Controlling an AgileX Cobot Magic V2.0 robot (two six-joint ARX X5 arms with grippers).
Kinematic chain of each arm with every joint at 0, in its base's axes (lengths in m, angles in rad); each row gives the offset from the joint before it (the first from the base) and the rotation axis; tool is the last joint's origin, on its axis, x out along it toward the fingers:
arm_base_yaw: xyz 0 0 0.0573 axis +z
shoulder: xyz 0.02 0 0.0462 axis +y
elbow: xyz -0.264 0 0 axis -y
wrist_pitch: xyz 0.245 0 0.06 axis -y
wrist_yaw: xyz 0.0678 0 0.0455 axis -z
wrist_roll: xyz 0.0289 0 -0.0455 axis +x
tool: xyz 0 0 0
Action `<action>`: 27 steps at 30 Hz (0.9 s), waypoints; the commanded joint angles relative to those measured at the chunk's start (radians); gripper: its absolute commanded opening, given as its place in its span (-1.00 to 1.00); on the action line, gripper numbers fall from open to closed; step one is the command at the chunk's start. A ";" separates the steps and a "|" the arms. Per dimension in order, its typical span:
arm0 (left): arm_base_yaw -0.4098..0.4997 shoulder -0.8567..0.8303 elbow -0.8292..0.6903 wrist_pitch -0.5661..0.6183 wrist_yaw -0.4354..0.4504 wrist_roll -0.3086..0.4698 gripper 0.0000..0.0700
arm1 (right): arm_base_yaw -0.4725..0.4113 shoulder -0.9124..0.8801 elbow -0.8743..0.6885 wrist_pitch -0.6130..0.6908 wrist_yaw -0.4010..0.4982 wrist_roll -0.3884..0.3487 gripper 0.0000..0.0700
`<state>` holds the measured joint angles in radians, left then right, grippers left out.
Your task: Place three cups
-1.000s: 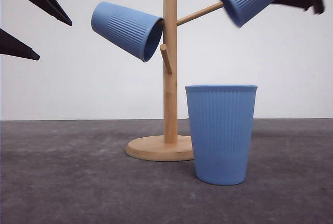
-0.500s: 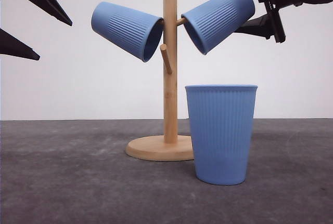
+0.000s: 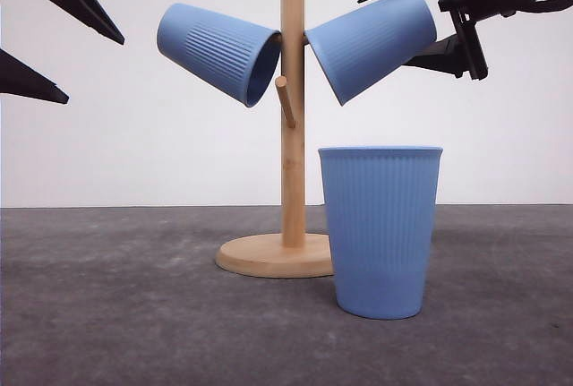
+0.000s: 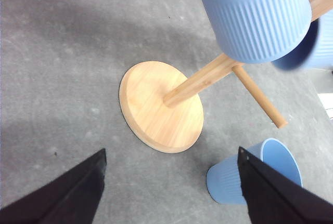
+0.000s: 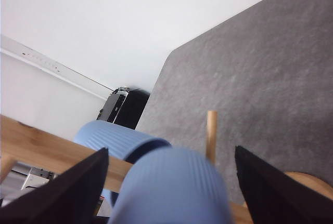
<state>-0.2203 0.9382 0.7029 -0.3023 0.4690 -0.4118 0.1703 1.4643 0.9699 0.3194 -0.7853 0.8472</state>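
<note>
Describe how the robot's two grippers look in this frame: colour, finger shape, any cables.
Both are matte black. The left gripper has long fingers tapering to sharp points. The right gripper has similar pointed fingers on a boxy black body, with dark cables trailing behind it. No markings are legible.

no readable text, labels or numbers

Bright, even, diffuse light; soft shadows on grey table (image 3: 134, 314). Front view sharp. Right wrist view: near cup (image 5: 171, 187) blurred.
</note>
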 commanded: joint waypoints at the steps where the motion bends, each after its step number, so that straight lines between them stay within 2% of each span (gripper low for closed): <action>1: -0.002 0.006 0.010 0.011 -0.003 -0.001 0.34 | 0.004 0.014 0.013 0.000 -0.004 -0.025 0.42; 11: -0.002 0.006 0.010 0.011 -0.003 -0.002 0.34 | -0.017 -0.005 0.013 -0.030 -0.002 -0.064 0.43; 21: -0.002 0.006 0.010 0.011 -0.003 -0.002 0.34 | -0.133 -0.075 0.013 -0.071 -0.011 -0.079 0.43; 24: -0.002 0.006 0.010 0.011 -0.003 -0.005 0.34 | -0.176 -0.118 0.013 -0.185 -0.025 -0.162 0.42; 27: -0.002 0.006 0.010 0.011 -0.002 -0.009 0.34 | -0.214 -0.178 0.012 -0.385 -0.019 -0.306 0.42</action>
<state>-0.2203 0.9382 0.7029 -0.3023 0.4690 -0.4140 -0.0382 1.2910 0.9699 -0.0058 -0.8054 0.6661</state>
